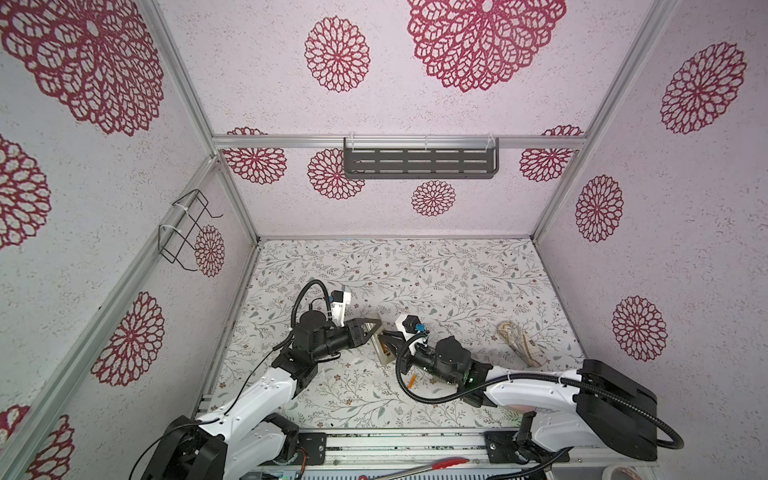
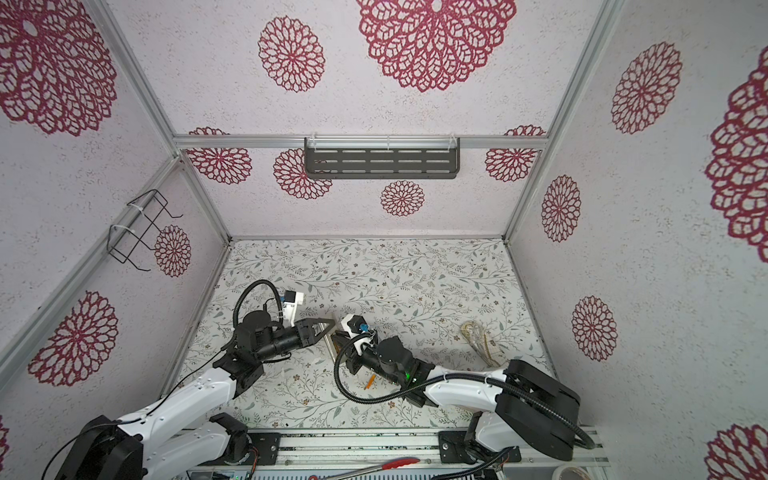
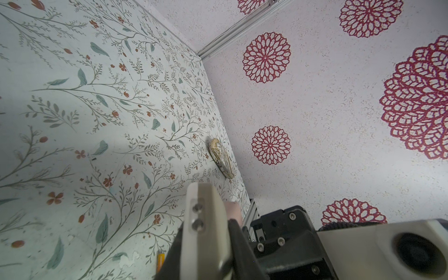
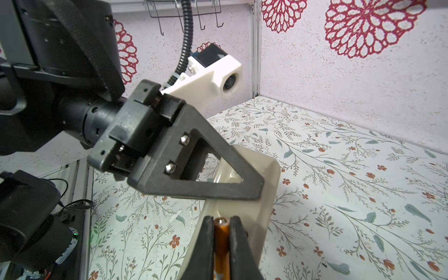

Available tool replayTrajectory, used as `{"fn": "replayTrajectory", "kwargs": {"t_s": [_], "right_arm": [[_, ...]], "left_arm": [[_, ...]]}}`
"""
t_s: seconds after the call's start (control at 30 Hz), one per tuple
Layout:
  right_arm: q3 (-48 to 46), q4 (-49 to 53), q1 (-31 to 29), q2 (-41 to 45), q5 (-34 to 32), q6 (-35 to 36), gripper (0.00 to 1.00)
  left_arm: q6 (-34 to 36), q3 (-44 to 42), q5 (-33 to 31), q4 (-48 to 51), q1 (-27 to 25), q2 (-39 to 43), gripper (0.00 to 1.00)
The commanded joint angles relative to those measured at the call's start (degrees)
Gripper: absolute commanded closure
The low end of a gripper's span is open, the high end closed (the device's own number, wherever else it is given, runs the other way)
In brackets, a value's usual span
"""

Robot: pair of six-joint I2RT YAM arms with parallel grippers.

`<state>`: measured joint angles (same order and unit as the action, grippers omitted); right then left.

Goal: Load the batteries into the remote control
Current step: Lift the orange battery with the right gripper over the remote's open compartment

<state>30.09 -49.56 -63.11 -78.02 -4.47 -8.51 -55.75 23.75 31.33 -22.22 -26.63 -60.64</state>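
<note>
Currently, remote control [image 4: 263,213] clamped, battery [image 4: 221,238] pinched

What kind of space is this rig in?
Likely a purpose-built robot test cell, not a real room: wallpapered panels set in an aluminium frame, a left arm and right arm mounted on a front rail, and a grey slotted shelf tied to the frame.
</note>
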Motion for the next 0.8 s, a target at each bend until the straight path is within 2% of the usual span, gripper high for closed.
{"fn": "replayTrajectory", "kwargs": {"t_s": [0.0,0.77], "right_arm": [[1.5,-3.3,-0.3,-0.3,-0.8,0.9,1.00],[-0.1,-2.6,-0.3,-0.8,-2.8,0.9,0.97]], "left_arm": [[0.2,1.9,0.6,-0.8,-0.2,1.0,1.00],[1.2,2.1,0.0,0.5,-0.2,2.2,1.00]]}}
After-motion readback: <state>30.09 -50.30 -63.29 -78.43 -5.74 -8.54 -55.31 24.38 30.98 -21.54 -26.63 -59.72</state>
